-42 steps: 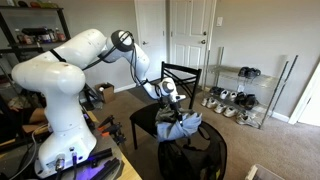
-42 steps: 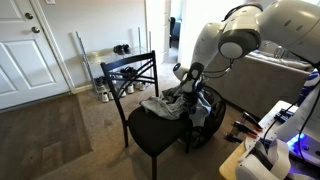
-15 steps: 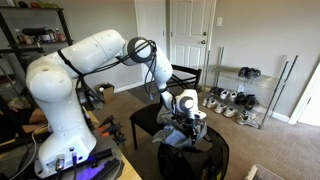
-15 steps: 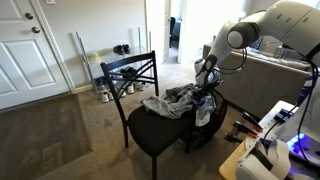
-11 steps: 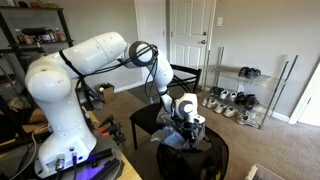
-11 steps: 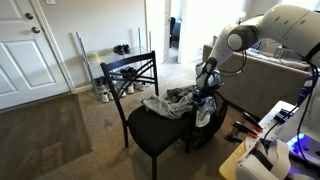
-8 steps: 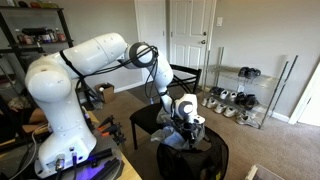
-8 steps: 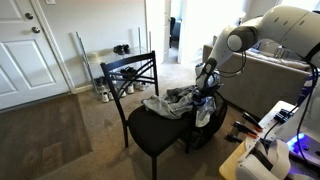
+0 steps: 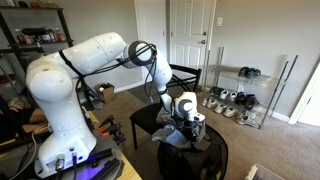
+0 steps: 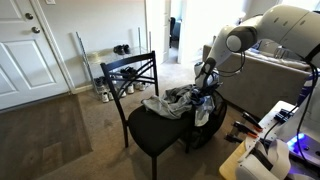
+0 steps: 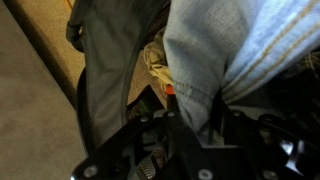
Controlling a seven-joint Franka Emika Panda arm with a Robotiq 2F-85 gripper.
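Note:
A pile of clothes [image 10: 170, 102] lies on a black chair [image 10: 150, 135]; it also shows in an exterior view [image 9: 185, 133]. My gripper [image 10: 205, 92] is down at the pile's edge in both exterior views [image 9: 187, 120]. In the wrist view the gripper [image 11: 195, 115] is opening its fingers around a fold of light blue denim [image 11: 230, 50]. A dark mesh rim shows beside the denim. A small orange tag [image 11: 169, 90] shows by the left finger.
A wire shoe rack [image 9: 240, 95] with shoes stands by the wall near white doors [image 9: 190, 35]. A dark bag [image 10: 210, 120] sits beside the chair. A shelf [image 9: 30, 40] and the robot base [image 9: 60, 110] are near. Carpet floor [image 10: 60, 130] lies around the chair.
The arm swung from above the pile's middle to its edge and lowered onto the clothes. In the last half second the arm still moves a little and the gripper is opening.

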